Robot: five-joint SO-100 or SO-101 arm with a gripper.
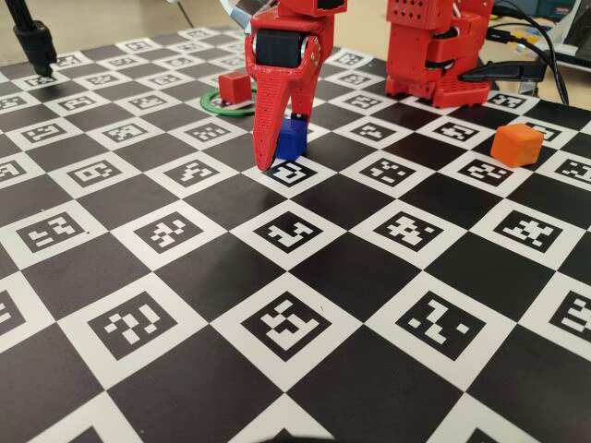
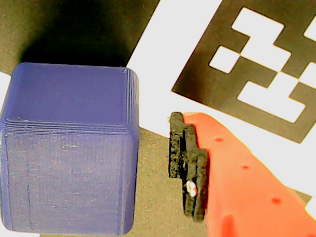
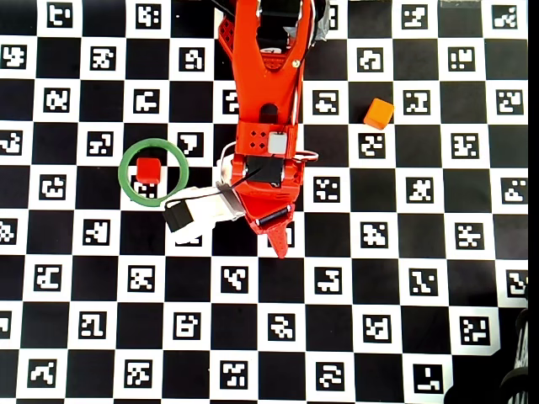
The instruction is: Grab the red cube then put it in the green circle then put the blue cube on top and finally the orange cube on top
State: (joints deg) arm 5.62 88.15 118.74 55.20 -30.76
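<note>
The red cube sits inside the green circle at the far left of the board. The blue cube rests on the board between the fingers of my red gripper, whose tips are down at the surface. In the wrist view a clear gap separates the cube from the black pad on its right, and the other finger is out of frame. The gripper is open. The arm hides the blue cube from overhead. The orange cube lies alone at the right.
The board is a black-and-white checker mat printed with marker squares. The arm's red base stands at the back, with cables beside it. A black stand rises at the back left corner.
</note>
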